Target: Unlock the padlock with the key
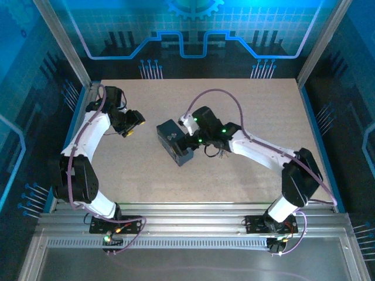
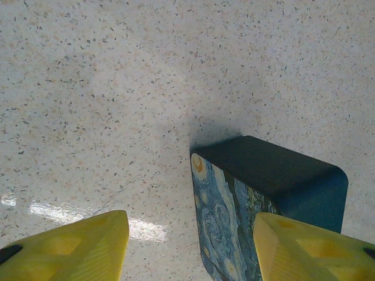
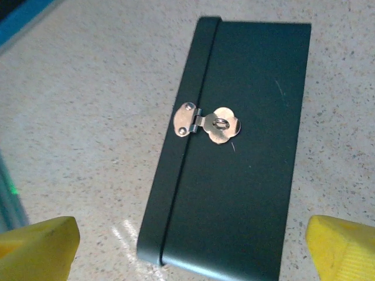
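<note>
The left gripper (image 1: 130, 124) stands left of the box (image 1: 171, 139), its yellow fingers (image 2: 76, 246) partly open and holding nothing. The dark box lies on the desk (image 1: 258, 105), with its silver hasp (image 3: 208, 123) folded over the staple. Above the box, the right gripper (image 3: 193, 240) is wide open and empty. Where the padlock and the key are, I cannot tell.

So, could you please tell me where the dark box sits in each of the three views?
Top external: the box lies near the table's middle, slightly left of centre.
Left wrist: the box shows one corner, lower right of centre, with its swirl-painted side visible.
Right wrist: the box runs top to bottom through the centre, with its silver hasp near the middle.
Shared landmark: the speckled beige table beneath it.
</note>
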`<action>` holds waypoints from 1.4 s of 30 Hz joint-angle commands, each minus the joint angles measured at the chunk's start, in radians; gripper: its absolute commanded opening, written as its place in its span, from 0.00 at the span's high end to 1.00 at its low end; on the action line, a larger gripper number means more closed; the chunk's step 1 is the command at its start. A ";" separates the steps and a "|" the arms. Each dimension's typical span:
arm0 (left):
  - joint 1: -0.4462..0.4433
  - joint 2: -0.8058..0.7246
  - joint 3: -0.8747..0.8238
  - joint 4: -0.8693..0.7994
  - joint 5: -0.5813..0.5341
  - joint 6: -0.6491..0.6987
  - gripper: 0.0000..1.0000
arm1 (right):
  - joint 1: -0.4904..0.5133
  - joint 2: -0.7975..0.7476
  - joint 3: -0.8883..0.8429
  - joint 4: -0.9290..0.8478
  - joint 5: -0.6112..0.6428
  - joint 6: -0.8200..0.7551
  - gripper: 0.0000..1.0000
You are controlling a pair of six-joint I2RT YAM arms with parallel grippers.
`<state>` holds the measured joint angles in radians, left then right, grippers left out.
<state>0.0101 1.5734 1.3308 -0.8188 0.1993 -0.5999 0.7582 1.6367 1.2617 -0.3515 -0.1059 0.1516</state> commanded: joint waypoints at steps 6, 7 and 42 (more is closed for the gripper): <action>-0.007 -0.025 0.017 -0.034 0.002 0.026 0.41 | 0.058 0.126 0.076 -0.043 0.146 -0.008 0.00; -0.006 -0.026 0.012 -0.032 0.002 0.025 0.41 | 0.062 0.141 0.080 -0.048 0.156 -0.006 0.00; -0.362 0.248 0.215 -0.017 -0.197 0.054 0.41 | -0.313 0.240 -0.266 0.844 -0.596 0.833 0.22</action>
<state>-0.3359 1.7645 1.4815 -0.8398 0.0589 -0.5247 0.4660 1.8557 0.9749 0.4076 -0.6273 0.9264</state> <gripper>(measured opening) 0.590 0.776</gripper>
